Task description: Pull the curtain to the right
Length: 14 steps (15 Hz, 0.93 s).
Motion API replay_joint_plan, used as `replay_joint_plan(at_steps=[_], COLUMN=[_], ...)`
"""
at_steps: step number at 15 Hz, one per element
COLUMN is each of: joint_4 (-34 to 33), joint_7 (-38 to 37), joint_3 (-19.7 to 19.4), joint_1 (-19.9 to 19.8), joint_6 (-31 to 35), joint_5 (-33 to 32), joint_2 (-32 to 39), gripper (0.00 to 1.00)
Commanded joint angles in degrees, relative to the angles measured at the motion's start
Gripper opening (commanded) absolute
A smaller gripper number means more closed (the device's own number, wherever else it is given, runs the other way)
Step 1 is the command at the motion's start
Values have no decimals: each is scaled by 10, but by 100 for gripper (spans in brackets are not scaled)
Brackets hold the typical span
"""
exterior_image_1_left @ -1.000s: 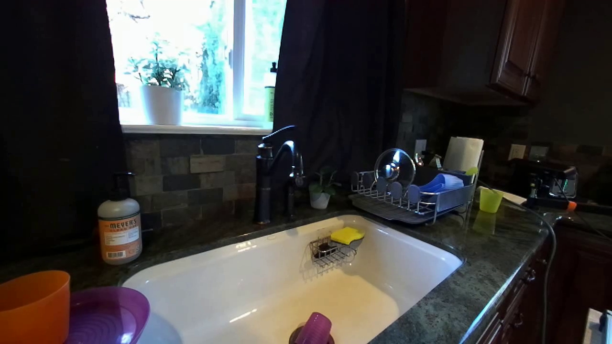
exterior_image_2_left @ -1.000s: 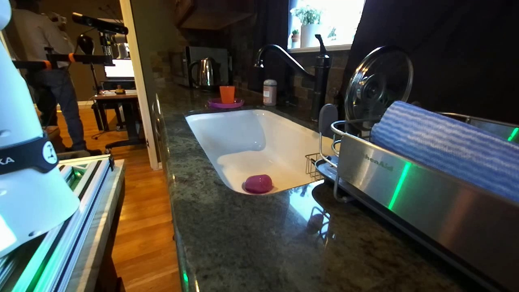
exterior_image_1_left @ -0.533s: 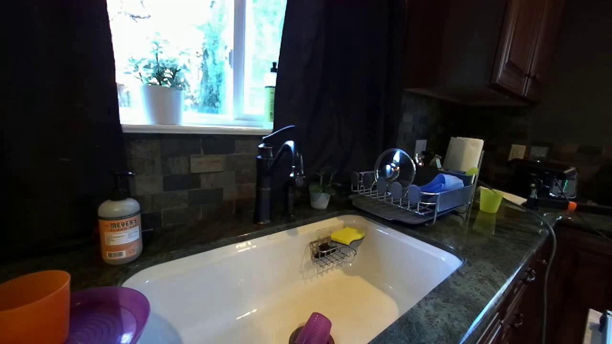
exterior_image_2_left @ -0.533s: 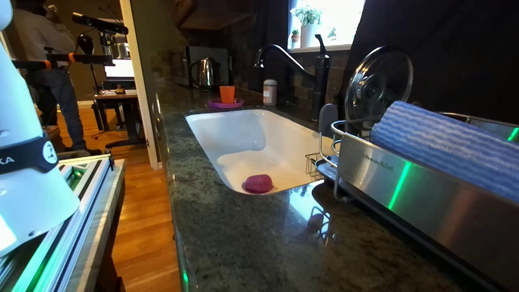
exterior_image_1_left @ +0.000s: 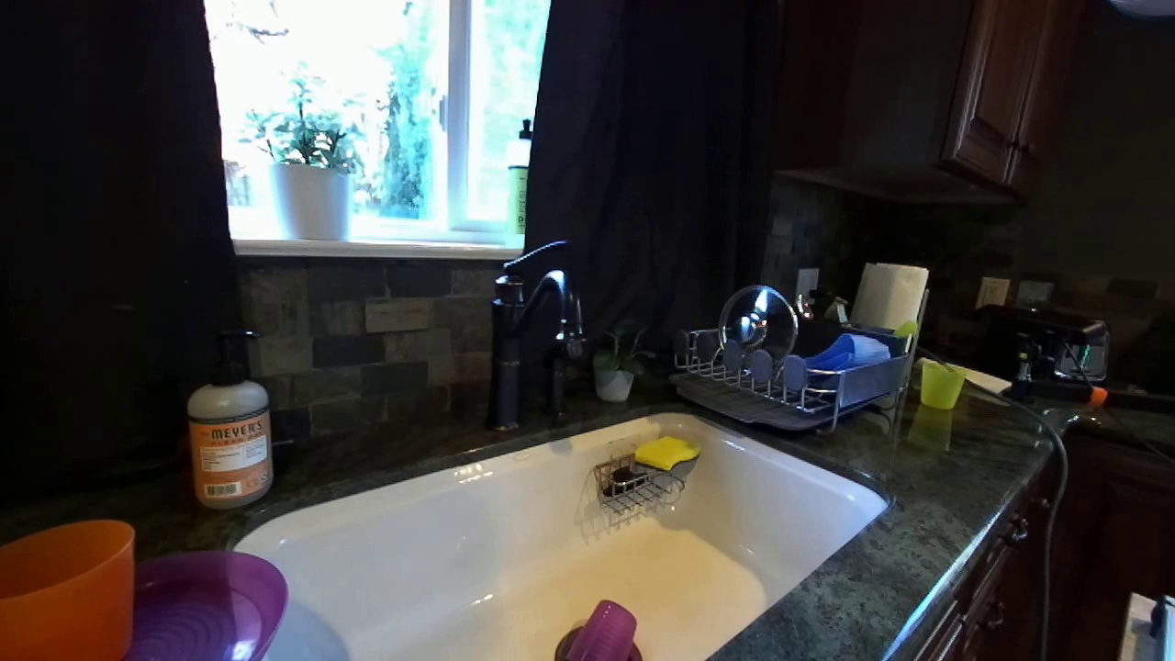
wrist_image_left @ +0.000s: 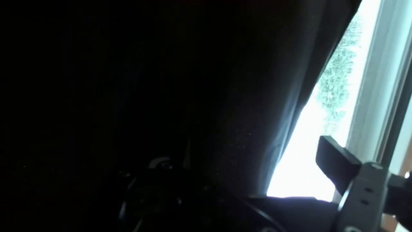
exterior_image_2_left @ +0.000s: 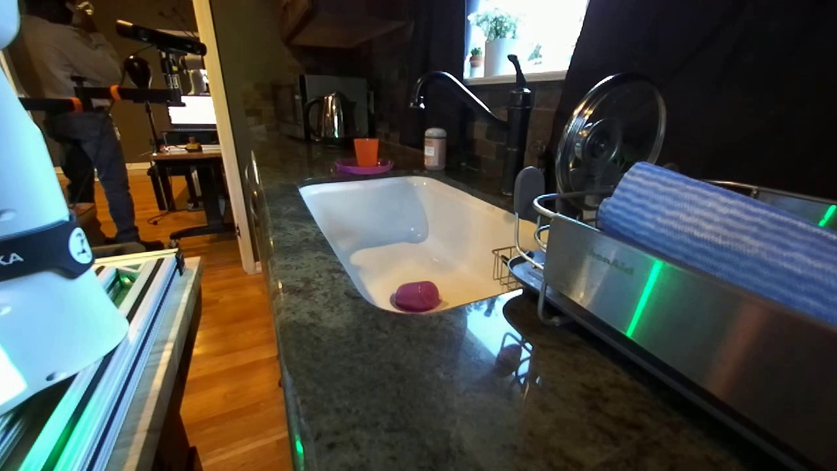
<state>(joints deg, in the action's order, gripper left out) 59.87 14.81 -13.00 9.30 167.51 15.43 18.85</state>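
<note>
The curtain [exterior_image_1_left: 643, 156] is a tall dark navy-blue drape beside the window, hanging behind the faucet and dish rack. It also shows as a dark expanse in an exterior view [exterior_image_2_left: 732, 98]. In the wrist view a dark curtain [wrist_image_left: 270, 87] fills the left and middle, and its blue-lit edge runs beside the bright window. My gripper [wrist_image_left: 256, 149] is open there, with one finger clear against the window and the other faint in the dark. The curtain edge shows between the fingers; I cannot tell how near it is. The gripper is out of view in both exterior views.
The faucet [exterior_image_1_left: 508, 358] stands behind the white sink [exterior_image_1_left: 826, 477]. The dish rack [exterior_image_1_left: 867, 381] with a glass lid [exterior_image_1_left: 759, 321] and a small potted plant [exterior_image_1_left: 615, 381] stand below the curtain. A green soap bottle [exterior_image_1_left: 518, 197] and a white flowerpot [exterior_image_1_left: 312, 202] are on the sill.
A pale rounded part, apparently of my arm, has come into the top right corner of an exterior view. The curtain and the things on the counter look unchanged.
</note>
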Motion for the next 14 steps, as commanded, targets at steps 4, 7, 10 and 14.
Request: replay_joint_plan(at_steps=[4, 7, 10, 14], joint_4=[-74, -93, -112, -131], joint_7=[-56, -71, -83, -101], joint_3=[-32, -42, -48, -59], joint_1=[6, 8, 7, 7], joint_6=[-13, -14, -17, -16], joint_5=[-14, -15, -13, -13], joint_2=[65, 81, 91, 98], gripper=[75, 57, 34, 4])
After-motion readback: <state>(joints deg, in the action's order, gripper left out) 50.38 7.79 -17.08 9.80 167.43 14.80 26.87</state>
